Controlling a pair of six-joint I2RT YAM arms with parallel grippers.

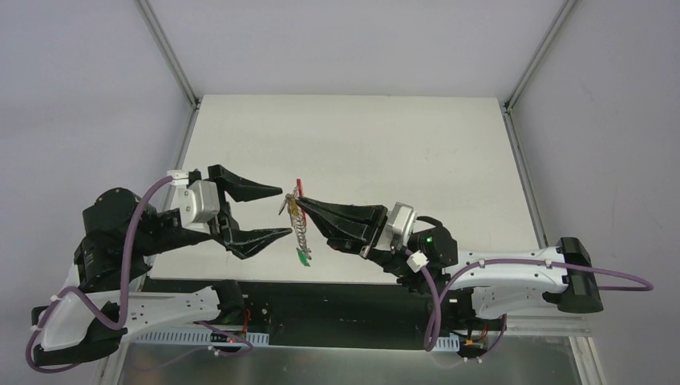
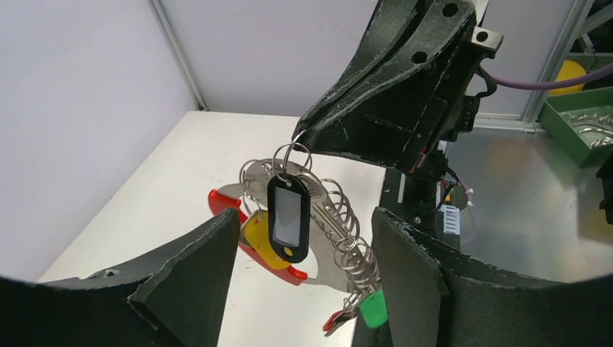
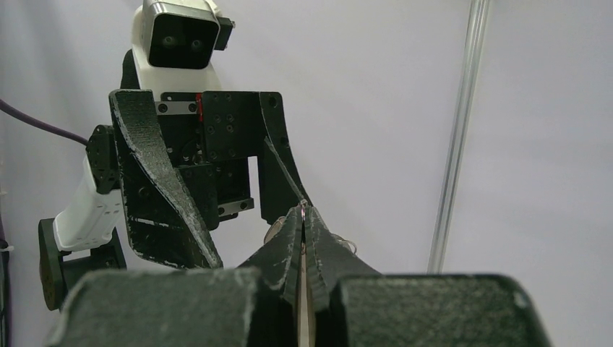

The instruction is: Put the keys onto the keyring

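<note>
The keyring [image 2: 345, 230], a red arc with a silvery coil of loops, hangs above the table [image 1: 361, 144]. My right gripper [image 1: 301, 202] is shut on its top end, and a thin metal edge shows between its closed tips [image 3: 303, 210]. A black tag [image 2: 289, 217] and a yellow tag [image 2: 254, 233] hang from the upper loops. Lower down hang a green tag [image 2: 374, 311] and a red tag [image 2: 334, 322]. The keys themselves are mostly hidden behind the tags. My left gripper [image 2: 303, 217] is open and straddles the hanging keyring without touching it. From above, the left gripper [image 1: 285, 211] faces the right one.
A green bin [image 2: 578, 123] holding metal parts sits off the table at the far right of the left wrist view, with a yellow object [image 2: 571, 72] behind it. Metal frame posts [image 1: 172, 56] rise at the table's back corners.
</note>
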